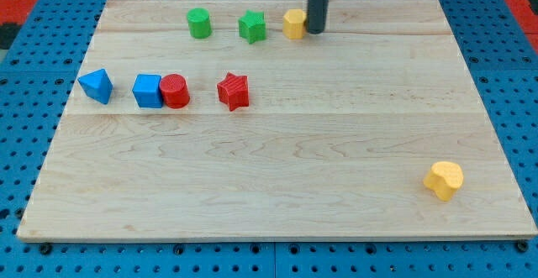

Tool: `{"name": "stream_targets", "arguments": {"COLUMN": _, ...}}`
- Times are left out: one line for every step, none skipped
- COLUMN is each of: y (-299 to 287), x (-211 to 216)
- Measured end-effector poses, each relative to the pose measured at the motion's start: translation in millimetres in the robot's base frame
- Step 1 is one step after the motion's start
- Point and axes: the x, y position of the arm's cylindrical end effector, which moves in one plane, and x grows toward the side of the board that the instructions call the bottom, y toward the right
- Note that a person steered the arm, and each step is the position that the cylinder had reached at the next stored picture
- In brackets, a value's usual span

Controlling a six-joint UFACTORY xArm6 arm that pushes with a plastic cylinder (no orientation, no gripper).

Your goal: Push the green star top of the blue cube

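Observation:
The green star (251, 27) lies near the view's top, left of centre. The blue cube (147, 91) sits lower at the view's left, touching a red cylinder (175, 91) on its right. My tip (315, 30) is at the view's top, right against the right side of a yellow block (293, 23), which lies just right of the green star. The star is up and to the right of the cube.
A green cylinder (199, 23) stands left of the star. A blue triangular block (97, 86) lies left of the cube. A red star (234, 91) sits right of the red cylinder. A yellow heart-like block (444, 180) lies at the lower right. The wooden board (277, 186) has edges all round.

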Motion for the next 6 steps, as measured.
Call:
{"name": "stream_targets", "arguments": {"y": 8, "x": -10}}
{"name": "stream_targets", "arguments": {"y": 10, "x": -30}}
{"name": "stream_targets", "arguments": {"y": -54, "x": -21}}
{"name": "stream_targets", "arguments": {"y": -132, "x": 6}}
{"name": "stream_targets", "arguments": {"y": -185, "x": 38}}
{"name": "stream_targets", "arguments": {"y": -206, "x": 41}}
